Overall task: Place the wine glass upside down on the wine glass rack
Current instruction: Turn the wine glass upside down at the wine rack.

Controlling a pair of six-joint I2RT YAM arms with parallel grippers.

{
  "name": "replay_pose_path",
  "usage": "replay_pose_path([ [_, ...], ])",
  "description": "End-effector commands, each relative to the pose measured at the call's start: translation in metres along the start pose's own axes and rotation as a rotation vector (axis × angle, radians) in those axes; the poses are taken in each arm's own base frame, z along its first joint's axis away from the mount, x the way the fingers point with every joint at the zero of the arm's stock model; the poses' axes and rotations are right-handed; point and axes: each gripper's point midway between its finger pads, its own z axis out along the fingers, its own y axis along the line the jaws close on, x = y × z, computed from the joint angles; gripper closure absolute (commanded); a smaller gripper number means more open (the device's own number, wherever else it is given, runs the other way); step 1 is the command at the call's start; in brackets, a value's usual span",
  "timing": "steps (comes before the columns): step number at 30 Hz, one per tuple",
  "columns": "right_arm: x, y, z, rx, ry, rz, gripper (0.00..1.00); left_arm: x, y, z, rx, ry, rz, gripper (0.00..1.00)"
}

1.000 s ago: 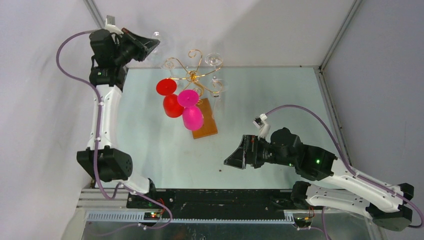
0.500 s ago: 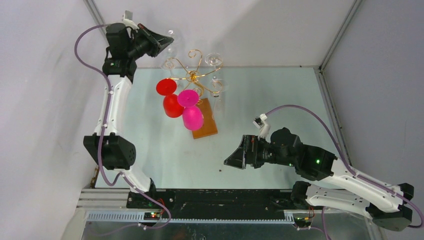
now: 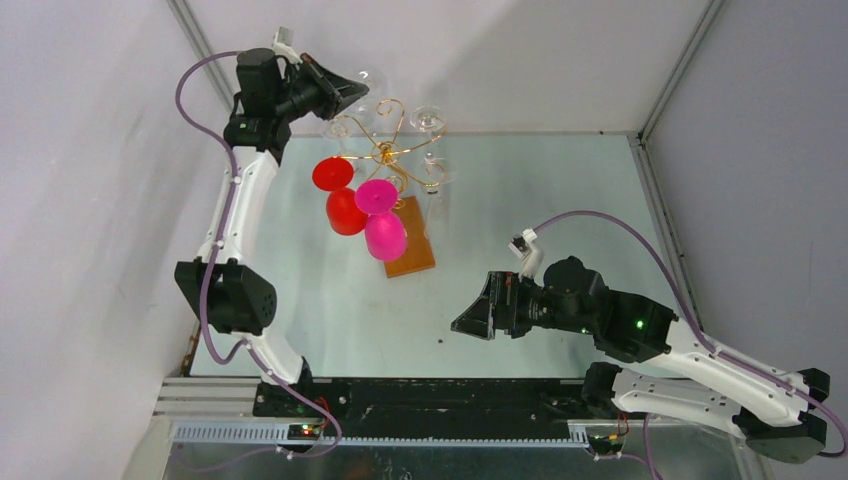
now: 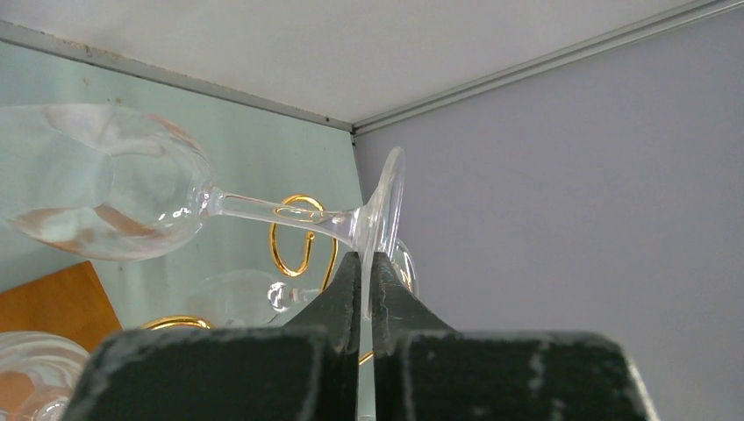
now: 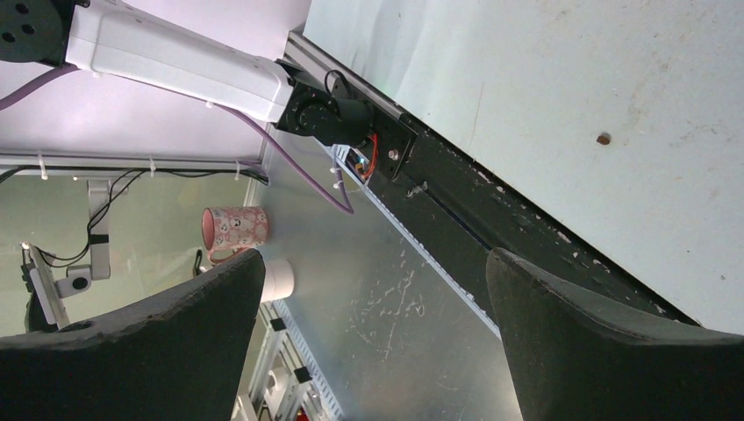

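The left pincer [image 4: 367,263] is clamped narrow on the foot rim of a clear wine glass [image 4: 114,189], which hangs upside down with its bowl below it. The gold rack [image 3: 412,250] stands just beyond and below this pincer. The right pincer [image 5: 373,259] gapes wide and empty, well apart over the desk [image 3: 300,290].

No readable text, labels or numbers anywhere tbh; the pink mug [image 5: 235,230] has some print, way too small.
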Motion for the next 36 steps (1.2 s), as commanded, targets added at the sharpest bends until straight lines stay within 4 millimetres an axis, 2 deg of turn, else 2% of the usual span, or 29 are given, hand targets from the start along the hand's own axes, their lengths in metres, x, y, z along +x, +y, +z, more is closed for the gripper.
replay_pose_path([
  [1, -0.006, 0.003, 0.001, -0.009, -0.028, -0.014, 0.01, -0.001, -0.033, -0.013, 0.061, -0.010, 0.048, 1.00],
  [6, -0.005, 0.003, 0.000, -0.009, -0.023, -0.011, 0.01, 0.012, -0.037, -0.015, 0.070, 0.026, 0.039, 1.00],
  [27, -0.007, -0.002, -0.002, 0.014, -0.040, -0.013, 0.01, 0.045, -0.054, -0.027, 0.115, 0.095, -0.005, 1.00],
  [36, -0.007, -0.003, -0.003, 0.017, -0.041, -0.014, 0.01, 0.051, -0.066, -0.031, 0.162, 0.095, -0.016, 1.00],
])
